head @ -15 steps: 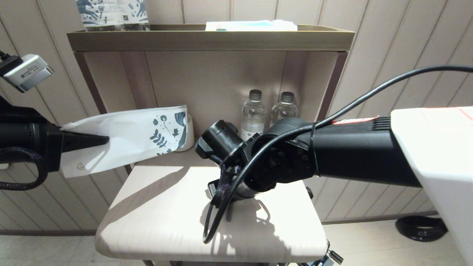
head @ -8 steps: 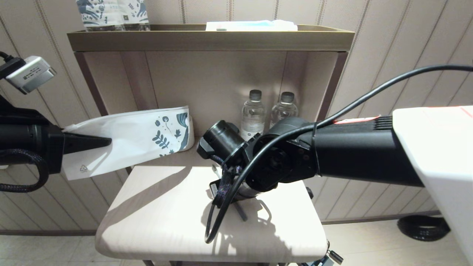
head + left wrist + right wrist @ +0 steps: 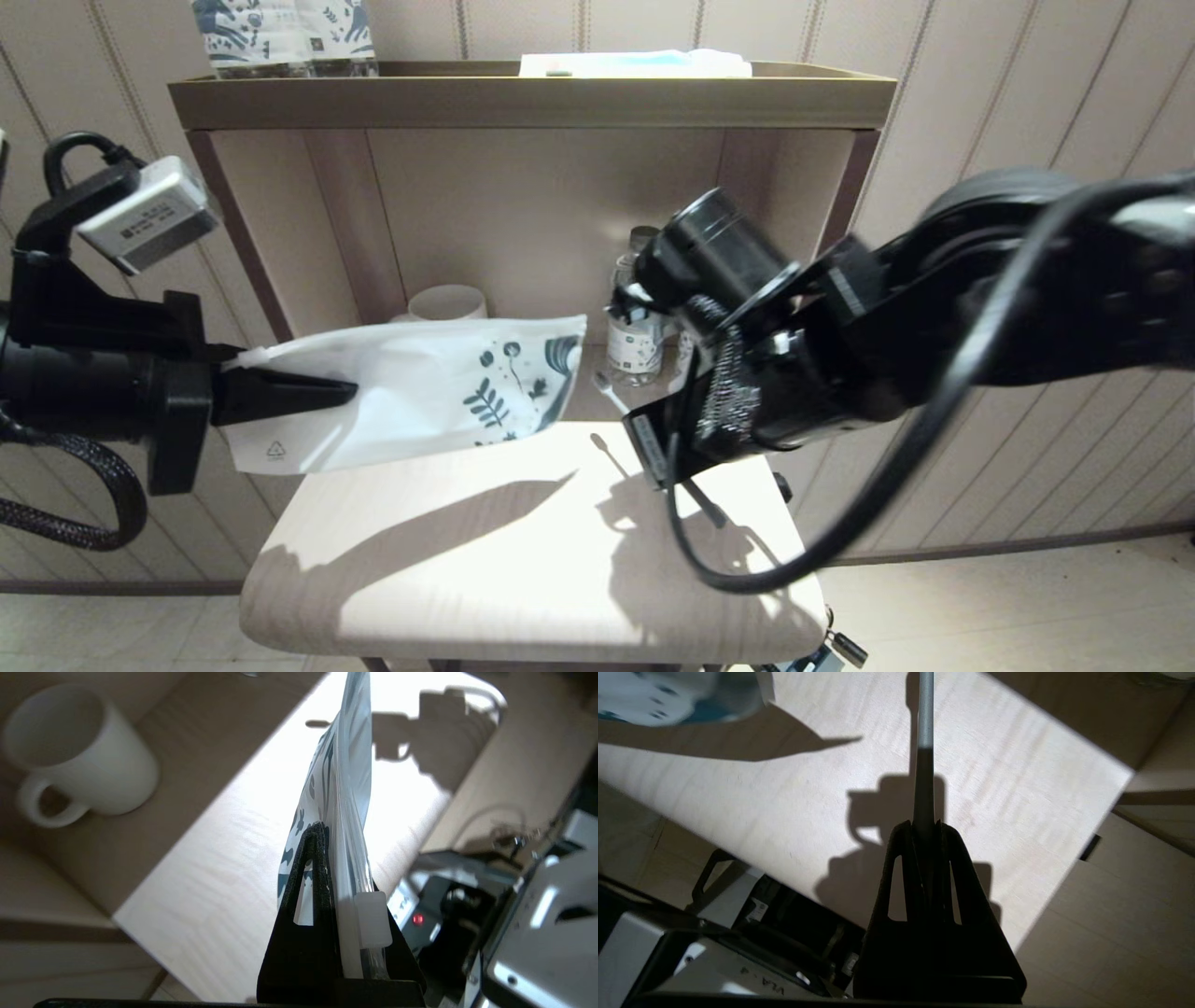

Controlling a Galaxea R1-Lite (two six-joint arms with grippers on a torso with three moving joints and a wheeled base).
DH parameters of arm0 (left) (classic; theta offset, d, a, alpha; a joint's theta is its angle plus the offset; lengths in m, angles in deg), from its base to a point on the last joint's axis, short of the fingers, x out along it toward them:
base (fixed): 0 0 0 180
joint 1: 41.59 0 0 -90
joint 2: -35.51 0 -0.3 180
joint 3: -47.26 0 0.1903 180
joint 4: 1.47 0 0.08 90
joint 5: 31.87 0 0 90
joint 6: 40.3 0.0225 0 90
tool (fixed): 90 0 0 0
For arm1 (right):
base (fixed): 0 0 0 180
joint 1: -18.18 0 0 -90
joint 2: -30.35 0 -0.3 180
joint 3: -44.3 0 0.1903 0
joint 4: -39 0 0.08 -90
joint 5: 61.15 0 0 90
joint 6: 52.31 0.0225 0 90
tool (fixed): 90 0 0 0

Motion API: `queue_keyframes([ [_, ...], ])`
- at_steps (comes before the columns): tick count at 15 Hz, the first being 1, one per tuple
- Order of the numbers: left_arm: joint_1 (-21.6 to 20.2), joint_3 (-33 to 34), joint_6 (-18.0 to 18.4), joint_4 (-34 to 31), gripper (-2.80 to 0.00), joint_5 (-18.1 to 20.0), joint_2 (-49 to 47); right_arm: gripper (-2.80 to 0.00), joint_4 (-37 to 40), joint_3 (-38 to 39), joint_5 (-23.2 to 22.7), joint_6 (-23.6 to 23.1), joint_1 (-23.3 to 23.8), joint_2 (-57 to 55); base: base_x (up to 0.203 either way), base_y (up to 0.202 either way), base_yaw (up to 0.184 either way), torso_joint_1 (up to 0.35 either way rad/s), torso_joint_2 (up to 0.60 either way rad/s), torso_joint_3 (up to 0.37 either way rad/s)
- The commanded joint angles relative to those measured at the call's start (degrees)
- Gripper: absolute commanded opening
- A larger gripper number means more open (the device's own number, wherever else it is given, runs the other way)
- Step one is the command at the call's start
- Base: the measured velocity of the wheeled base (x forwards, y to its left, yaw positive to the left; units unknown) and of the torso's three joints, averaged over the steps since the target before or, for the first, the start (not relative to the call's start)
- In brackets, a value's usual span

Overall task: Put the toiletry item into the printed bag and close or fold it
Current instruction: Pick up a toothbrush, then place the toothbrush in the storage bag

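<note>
The left end effector [image 3: 317,397] is clamped on the printed bag [image 3: 439,387] at its zip-slider end, holding it in the air above the surface [image 3: 523,569]. In the head view the bag stretches from the left end effector toward 3 o'clock, roughly level, its printed end free and pointing at the right arm. The left wrist view shows the bag edge-on between the black fingers [image 3: 308,868], with the white zip slider [image 3: 372,919] just beside them.

The right end effector [image 3: 925,830] is closed on the toothbrush [image 3: 926,728], gripping it around its middle so the shaft runs straight out past the fingertips. In the head view the toothbrush [image 3: 611,397] sticks out from the right arm toward 10 o'clock, its tip just beside the bag's free printed end but not inside it; whether they touch cannot be told. The toothbrush is off the surface, and its shadow falls below it.

A white mug [image 3: 79,760] stands on the surface at the back, at about 12 o'clock from the bag in the head view. Water bottles [image 3: 635,341] stand further back, partly hidden by the right arm. On the shelf [image 3: 532,93] above sit upright printed packs [image 3: 280,33] at its left end.
</note>
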Motion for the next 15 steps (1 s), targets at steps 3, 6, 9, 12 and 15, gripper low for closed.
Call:
queue_keyframes([
  [3,10.1,-1.5,10.9,-6.7,-2.80,-0.2,-4.8,-2.80,14.6,-0.6,-5.5,-12.5,4.9,18.3,0.000,0.000,0.000,0.000,0.00,0.000],
  [6,15.2,-1.8,18.0,-8.7,-2.80,-0.8,-10.1,-2.80,26.4,-9.6,-12.6,-21.1,10.0,19.0,0.000,0.000,0.000,0.000,0.00,0.000],
  [9,16.3,-5.4,24.5,-8.3,-2.80,-2.6,-16.6,-2.80,33.5,-13.1,-19.3,-33.0,13.3,16.7,0.000,0.000,0.000,0.000,0.00,0.000],
  [12,16.3,-14.5,27.7,-8.3,-2.80,-3.1,-22.1,-2.80,31.3,-13.4,-19.6,-35.1,13.1,12.0,0.000,0.000,0.000,0.000,0.00,0.000],
  [15,15.5,-23.4,29.5,-8.2,-2.80,-2.8,-25.6,-2.80,26.5,-13.5,-19.7,-37.2,12.5,9.2,0.000,0.000,0.000,0.000,0.00,0.000],
])
